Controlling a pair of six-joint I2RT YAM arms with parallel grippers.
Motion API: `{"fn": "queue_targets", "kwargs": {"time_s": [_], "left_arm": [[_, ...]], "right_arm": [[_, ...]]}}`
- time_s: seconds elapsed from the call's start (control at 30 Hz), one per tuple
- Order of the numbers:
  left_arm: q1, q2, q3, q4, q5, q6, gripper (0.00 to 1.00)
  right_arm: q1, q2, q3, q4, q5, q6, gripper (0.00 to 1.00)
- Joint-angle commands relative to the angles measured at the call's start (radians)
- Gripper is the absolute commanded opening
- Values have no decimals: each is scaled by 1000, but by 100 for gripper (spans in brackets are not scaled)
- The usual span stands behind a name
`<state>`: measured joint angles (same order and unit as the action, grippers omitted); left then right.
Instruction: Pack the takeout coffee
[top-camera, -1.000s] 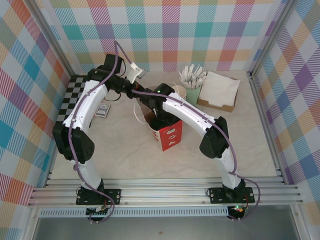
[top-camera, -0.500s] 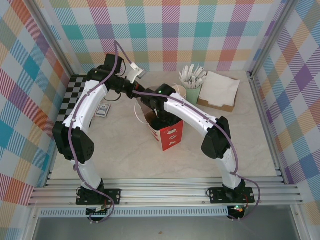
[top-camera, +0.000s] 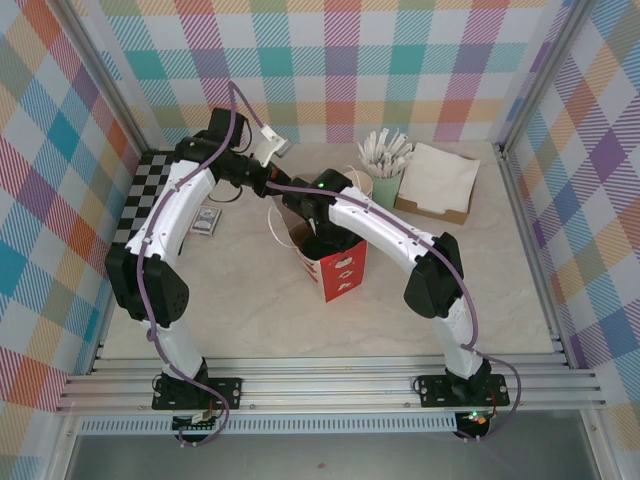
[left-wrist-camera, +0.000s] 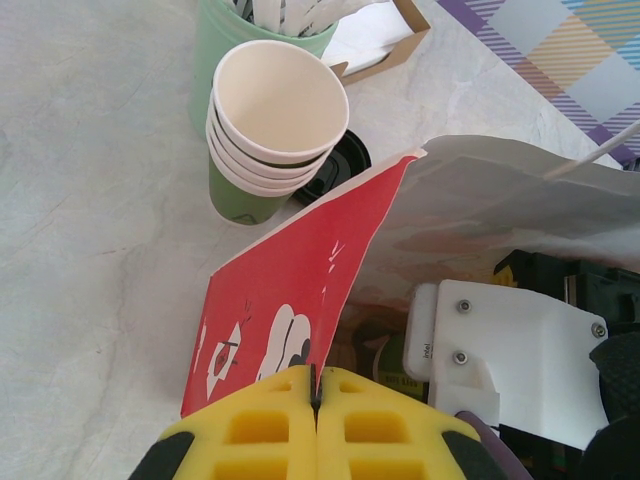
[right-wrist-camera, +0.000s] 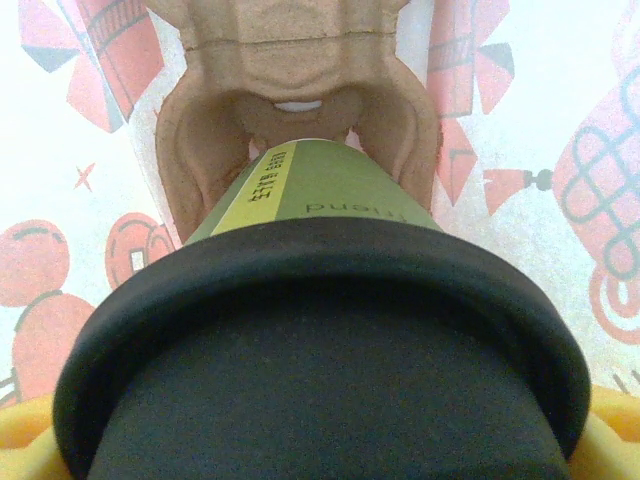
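Observation:
A red-and-white paper bag (top-camera: 338, 270) stands upright at the table's middle. My left gripper (left-wrist-camera: 316, 385) is shut on its rim (left-wrist-camera: 345, 270), its yellow pads pinching the paper edge. The right arm reaches down into the bag's mouth. Inside, the takeout coffee (right-wrist-camera: 325, 205), a dark-green cup with a black lid (right-wrist-camera: 320, 350), sits between the yellow fingertips (right-wrist-camera: 22, 435) of my right gripper (right-wrist-camera: 320, 440), which is shut on it. Its base is at a brown cardboard cup carrier (right-wrist-camera: 200, 130) on the bag's floor. Part of the green cup (left-wrist-camera: 385, 345) shows through the bag's opening.
Stacked green cups with cream rims (left-wrist-camera: 270, 120) stand just behind the bag, a loose black lid (left-wrist-camera: 338, 165) beside them. A mint cup of white sticks (top-camera: 385, 180) and a napkin box (top-camera: 438, 180) are back right. A checkered board (top-camera: 140, 200) and small packet (top-camera: 205, 220) lie left.
The right arm's elbow has drifted slightly to the right. The bag and the left arm have stayed put.

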<state>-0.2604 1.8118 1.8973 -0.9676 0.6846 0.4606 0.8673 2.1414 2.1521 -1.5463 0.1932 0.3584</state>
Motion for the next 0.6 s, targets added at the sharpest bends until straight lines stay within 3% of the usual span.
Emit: {"fn": "queue_targets", "kwargs": {"time_s": [0.0, 0.57], "left_arm": [[-3, 3, 27, -3, 23, -3, 0], [-3, 2, 25, -4, 31, -5, 0]], "right_arm": [[-5, -54, -12, 1, 0, 13, 57], [-5, -85, -51, 43, 12, 11, 57]]}}
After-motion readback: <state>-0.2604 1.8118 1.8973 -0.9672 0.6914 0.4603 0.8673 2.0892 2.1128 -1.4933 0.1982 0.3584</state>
